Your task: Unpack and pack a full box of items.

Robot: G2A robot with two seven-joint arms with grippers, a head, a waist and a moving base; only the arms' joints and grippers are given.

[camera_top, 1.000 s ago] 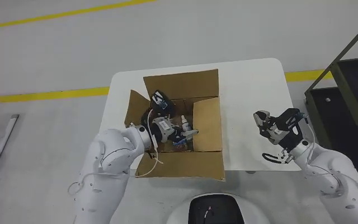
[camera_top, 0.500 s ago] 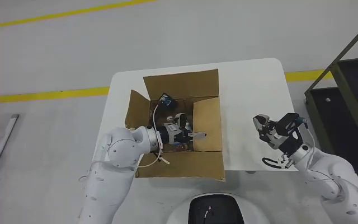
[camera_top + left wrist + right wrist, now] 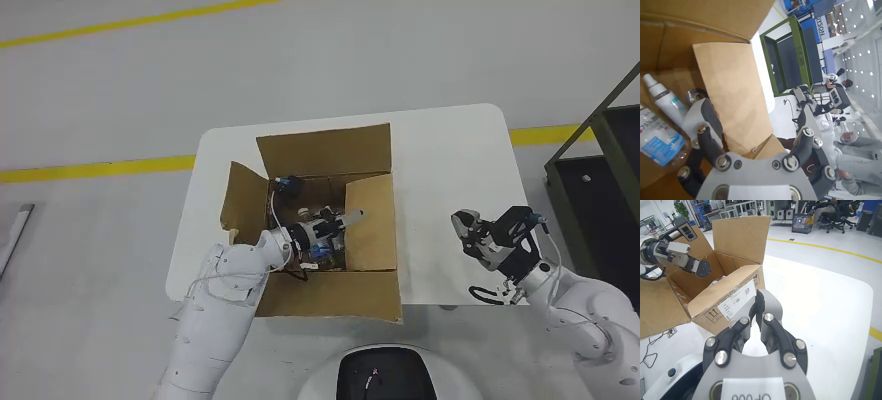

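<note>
An open cardboard box [image 3: 325, 150] stands mid-table with most of its flaps up. Inside lie a white spray bottle [image 3: 664, 102], a clear bottle with a blue label [image 3: 657, 140] and a small metal piece [image 3: 692, 94]. My left gripper [image 3: 340, 220] is inside the box, open, with the inward-folded right flap [image 3: 730, 91] between its jaws; one finger [image 3: 704, 113] sits beside the spray bottle. From the right wrist view, the left gripper [image 3: 701, 269] hangs over the box opening [image 3: 725, 289]. My right gripper [image 3: 756, 302] is shut and empty, above the bare table right of the box [image 3: 468, 228].
The white table [image 3: 450, 160] has free room to the right of and behind the box. A green cart [image 3: 600, 150] stands off the table's right edge. The near flap of the box [image 3: 330, 295] hangs over the table's front edge.
My left gripper has swung inside the box toward the right flap and come down a little. The right gripper has drifted slightly nearer the table's front edge.
</note>
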